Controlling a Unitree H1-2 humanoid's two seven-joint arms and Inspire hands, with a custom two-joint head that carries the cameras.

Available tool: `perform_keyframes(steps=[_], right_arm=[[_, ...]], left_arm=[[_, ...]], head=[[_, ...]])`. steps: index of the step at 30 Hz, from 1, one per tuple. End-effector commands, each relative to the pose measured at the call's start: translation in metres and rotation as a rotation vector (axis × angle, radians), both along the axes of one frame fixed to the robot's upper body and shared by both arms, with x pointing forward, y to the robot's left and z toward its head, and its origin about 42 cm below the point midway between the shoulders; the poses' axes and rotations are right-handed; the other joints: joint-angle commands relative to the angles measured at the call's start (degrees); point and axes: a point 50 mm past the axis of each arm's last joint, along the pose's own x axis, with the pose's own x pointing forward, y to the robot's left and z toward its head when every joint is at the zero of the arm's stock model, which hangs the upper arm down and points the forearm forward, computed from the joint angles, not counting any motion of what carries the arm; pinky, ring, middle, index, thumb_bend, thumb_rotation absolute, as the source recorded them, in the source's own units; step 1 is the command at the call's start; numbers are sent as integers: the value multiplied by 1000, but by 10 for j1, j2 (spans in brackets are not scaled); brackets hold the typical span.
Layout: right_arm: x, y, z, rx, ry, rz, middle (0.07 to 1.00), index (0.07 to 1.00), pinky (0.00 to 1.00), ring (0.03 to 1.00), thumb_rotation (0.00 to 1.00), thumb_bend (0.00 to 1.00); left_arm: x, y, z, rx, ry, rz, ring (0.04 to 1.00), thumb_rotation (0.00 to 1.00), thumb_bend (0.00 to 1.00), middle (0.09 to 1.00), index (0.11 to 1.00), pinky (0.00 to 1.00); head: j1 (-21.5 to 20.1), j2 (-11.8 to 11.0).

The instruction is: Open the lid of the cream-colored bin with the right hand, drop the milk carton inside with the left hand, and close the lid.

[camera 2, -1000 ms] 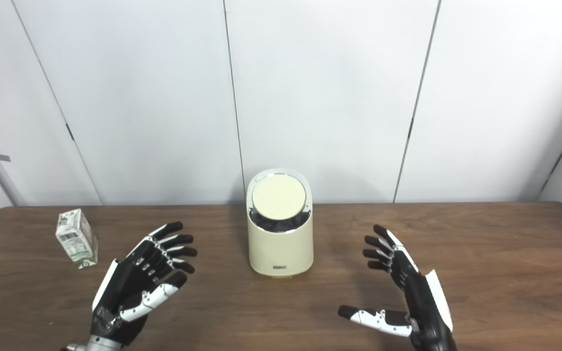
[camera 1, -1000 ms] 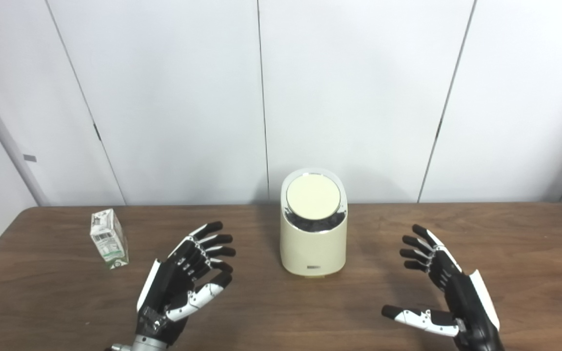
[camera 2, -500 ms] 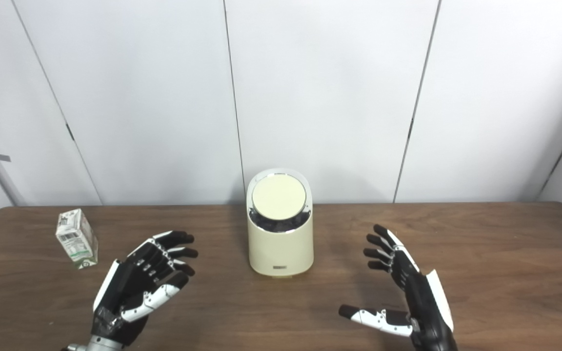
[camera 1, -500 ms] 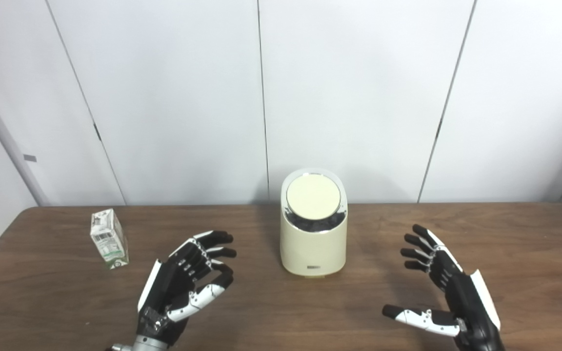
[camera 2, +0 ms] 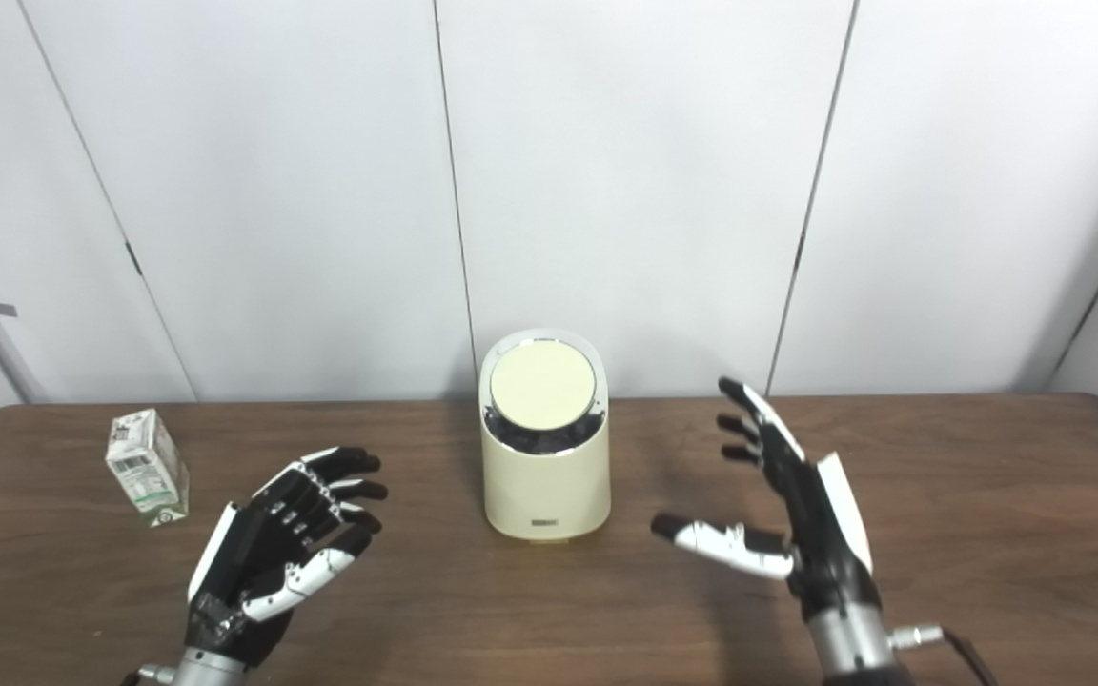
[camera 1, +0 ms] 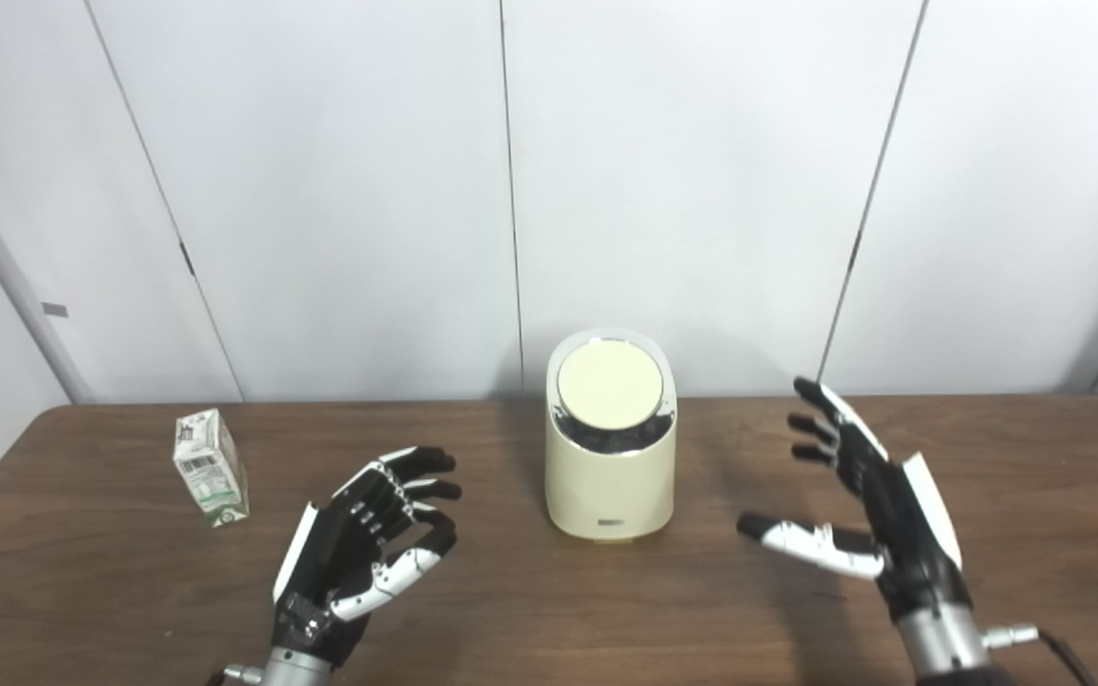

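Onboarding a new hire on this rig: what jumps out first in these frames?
The cream-colored bin stands mid-table near the wall, its round lid shut. Either side of it hang two black-and-white hands, both open and empty: the left hand low in front, the right hand raised, fingers apart. A small milk carton stands alone at the table's far left.

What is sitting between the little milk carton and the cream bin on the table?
Only the left hand, open, nearer the camera than both milk carton and cream bin. Otherwise bare table, in both eye views.
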Motion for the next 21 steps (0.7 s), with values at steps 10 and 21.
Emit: perform_keyframes(steps=[10,21], right_arm=[[30,24,78,-80,-120,-5,928,894,805,917,394,804],[77,52,108,-140,-56,81,917,943,755,882,351,806]], left_arm=[[11,-3,13,9,-74,17,687,176,656,745,750,551],[9,-7,15,20,-79,25,695,193,654,748,748,562]], head=[[3,3],[14,6]])
